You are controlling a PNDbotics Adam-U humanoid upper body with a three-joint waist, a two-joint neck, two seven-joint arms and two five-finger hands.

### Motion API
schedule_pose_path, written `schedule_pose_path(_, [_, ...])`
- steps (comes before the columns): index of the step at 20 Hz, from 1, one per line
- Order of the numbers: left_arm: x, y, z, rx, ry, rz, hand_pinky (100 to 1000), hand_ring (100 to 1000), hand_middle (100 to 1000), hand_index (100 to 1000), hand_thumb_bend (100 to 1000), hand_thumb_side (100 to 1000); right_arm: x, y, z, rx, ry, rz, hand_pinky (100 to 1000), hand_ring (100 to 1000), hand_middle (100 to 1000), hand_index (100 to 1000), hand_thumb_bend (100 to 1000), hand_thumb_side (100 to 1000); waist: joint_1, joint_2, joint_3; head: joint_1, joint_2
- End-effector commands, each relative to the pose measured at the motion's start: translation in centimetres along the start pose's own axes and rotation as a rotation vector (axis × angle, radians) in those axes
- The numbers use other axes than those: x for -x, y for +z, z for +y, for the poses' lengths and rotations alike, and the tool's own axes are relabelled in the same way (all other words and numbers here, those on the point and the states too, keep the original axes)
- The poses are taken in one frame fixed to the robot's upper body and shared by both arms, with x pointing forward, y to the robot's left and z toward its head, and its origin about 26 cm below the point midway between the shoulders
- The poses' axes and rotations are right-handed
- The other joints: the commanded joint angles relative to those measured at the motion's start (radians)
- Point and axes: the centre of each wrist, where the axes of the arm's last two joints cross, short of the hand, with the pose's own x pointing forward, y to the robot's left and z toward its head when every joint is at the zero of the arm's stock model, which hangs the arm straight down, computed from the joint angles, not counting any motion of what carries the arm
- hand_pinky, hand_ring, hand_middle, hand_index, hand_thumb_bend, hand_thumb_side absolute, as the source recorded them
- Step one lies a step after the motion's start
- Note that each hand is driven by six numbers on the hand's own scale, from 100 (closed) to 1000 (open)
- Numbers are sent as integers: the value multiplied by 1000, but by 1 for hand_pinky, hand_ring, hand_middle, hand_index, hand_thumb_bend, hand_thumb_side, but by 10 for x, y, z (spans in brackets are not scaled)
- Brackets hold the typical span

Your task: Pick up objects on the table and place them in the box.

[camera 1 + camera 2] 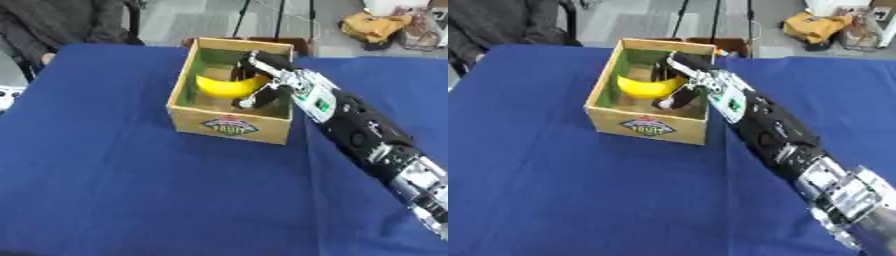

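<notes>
The right hand (262, 80) is reaching over the right wall of the box (229, 126) and down into it, with its fingers (248, 62) and thumb (249, 101) curling around the banana (226, 86). The fingers are coming over the fruit's far side while the thumb is closing under its near side, so the hand is around the banana but not closed on it. The banana is sitting inside the box, above its floor as far as can be told, and its long axis is running roughly left to right across the box, with the curve bowing toward the near wall and the ends turning up toward the far wall. The right arm (367, 135) is stretching back from the box toward the lower right corner. The box, a cardboard 1 with a fruit label on its near face, is standing on the blue table (131, 190).
</notes>
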Motion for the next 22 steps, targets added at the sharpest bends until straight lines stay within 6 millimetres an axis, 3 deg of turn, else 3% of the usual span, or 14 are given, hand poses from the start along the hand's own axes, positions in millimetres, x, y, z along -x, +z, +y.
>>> schedule_pose_path(1, [-10, -5, 0, 19, -15, -31, 795, 841, 828, 905, 1000, 730, 1, -1, -9, 21, 16, 2, 591, 473, 482, 618, 478, 100, 3, -11, 3, -3, -10])
schedule_pose_path(16, [-10, -6, -1, 26, -13, -31, 797, 837, 829, 906, 1000, 729, 9, 2, 3, -29, 13, 37, 609, 499, 508, 652, 492, 100, 4, -8, -25, -11, -13])
schedule_pose_path(22, [-10, -6, -2, 29, -13, -30, 798, 836, 830, 906, 1000, 729, 7, 0, 5, -65, 28, 20, 645, 537, 553, 693, 555, 206, 4, -8, -28, -12, -11])
